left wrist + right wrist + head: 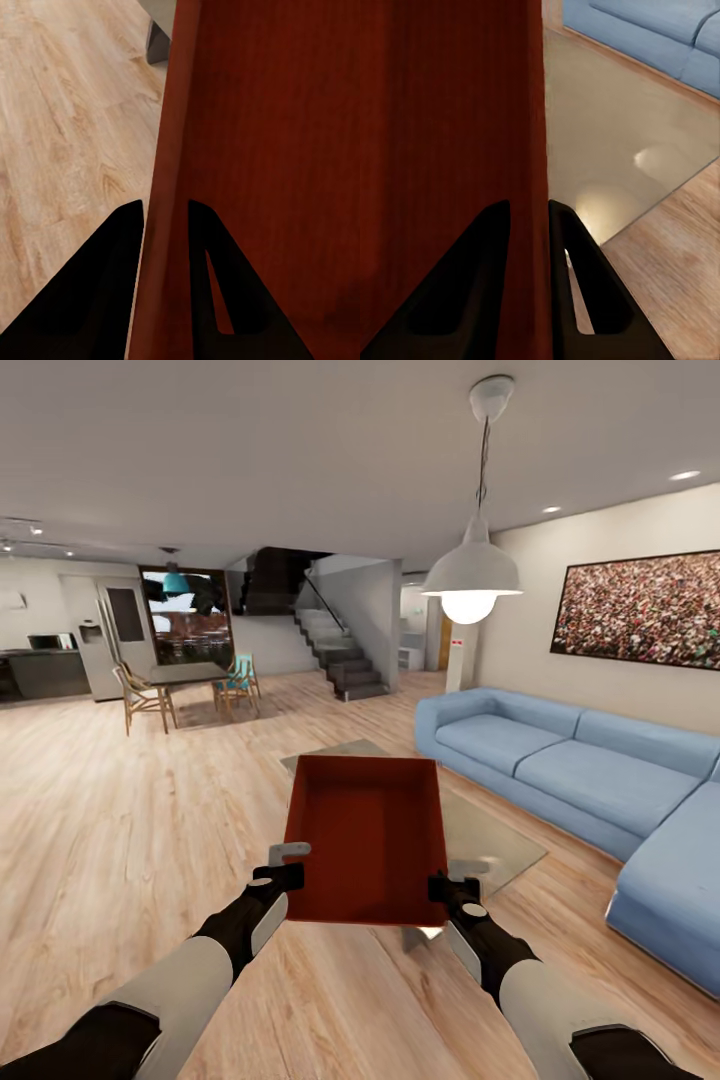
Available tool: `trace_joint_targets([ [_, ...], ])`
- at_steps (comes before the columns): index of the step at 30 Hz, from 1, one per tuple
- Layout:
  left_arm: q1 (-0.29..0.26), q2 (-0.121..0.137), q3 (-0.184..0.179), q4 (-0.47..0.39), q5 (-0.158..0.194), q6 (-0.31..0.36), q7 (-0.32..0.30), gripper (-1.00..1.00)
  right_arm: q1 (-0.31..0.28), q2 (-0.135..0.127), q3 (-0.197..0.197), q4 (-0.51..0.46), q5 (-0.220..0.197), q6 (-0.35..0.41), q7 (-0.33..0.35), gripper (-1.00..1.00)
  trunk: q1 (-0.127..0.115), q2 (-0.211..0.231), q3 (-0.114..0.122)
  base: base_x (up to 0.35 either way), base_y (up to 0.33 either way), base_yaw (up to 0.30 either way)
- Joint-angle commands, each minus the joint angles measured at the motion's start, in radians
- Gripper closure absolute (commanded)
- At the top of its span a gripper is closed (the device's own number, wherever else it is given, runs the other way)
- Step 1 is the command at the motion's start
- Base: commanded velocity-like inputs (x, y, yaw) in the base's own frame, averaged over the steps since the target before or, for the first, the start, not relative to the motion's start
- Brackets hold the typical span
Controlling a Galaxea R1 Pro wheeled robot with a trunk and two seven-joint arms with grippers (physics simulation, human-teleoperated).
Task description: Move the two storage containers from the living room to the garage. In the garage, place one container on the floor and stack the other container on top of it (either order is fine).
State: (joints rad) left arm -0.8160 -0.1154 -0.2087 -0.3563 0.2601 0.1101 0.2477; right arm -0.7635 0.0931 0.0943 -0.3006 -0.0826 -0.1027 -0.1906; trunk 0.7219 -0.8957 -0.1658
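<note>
You had one storage container (368,840) lifted over the glass desk (500,845) in the living room, left end effector (283,873) and right end effector (442,887) each pinching a side wall. By my judgement, carrying, floor placement and stacking all remained.

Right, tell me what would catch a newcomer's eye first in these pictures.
First, the red-orange storage container, held up in the middle of the head view with the left hand and right hand each clamped on a side wall. Then the blue corner sofa along the right wall, and the glowing white pendant lamp above it.
</note>
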Motion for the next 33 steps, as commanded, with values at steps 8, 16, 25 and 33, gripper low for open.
trace_joint_targets([
  [8,0.0,0.013,-0.008,0.014,0.002,0.006,0.039,1.0,-0.002,-0.001,-0.022,-0.003,0.003,-0.005,-0.089,1.0,0.0,-0.001,-0.001,0.0,0.0,0.3],
  [16,0.0,0.013,-0.008,0.013,0.002,0.006,0.039,1.0,-0.002,-0.001,-0.022,-0.003,0.002,-0.005,-0.09,1.0,0.0,-0.001,-0.001,0.0,0.0,0.3],
  [25,0.0,0.014,-0.008,0.013,0.002,0.006,0.039,1.0,-0.002,-0.001,-0.022,-0.003,0.002,-0.005,-0.09,1.0,0.0,-0.001,-0.001,0.0,0.0,0.3],
  [33,0.0,0.014,-0.008,0.012,0.002,0.006,0.039,1.0,-0.002,-0.001,-0.022,-0.003,0.001,-0.005,-0.09,1.0,0.0,-0.001,-0.001,0.0,0.0,0.3],
])
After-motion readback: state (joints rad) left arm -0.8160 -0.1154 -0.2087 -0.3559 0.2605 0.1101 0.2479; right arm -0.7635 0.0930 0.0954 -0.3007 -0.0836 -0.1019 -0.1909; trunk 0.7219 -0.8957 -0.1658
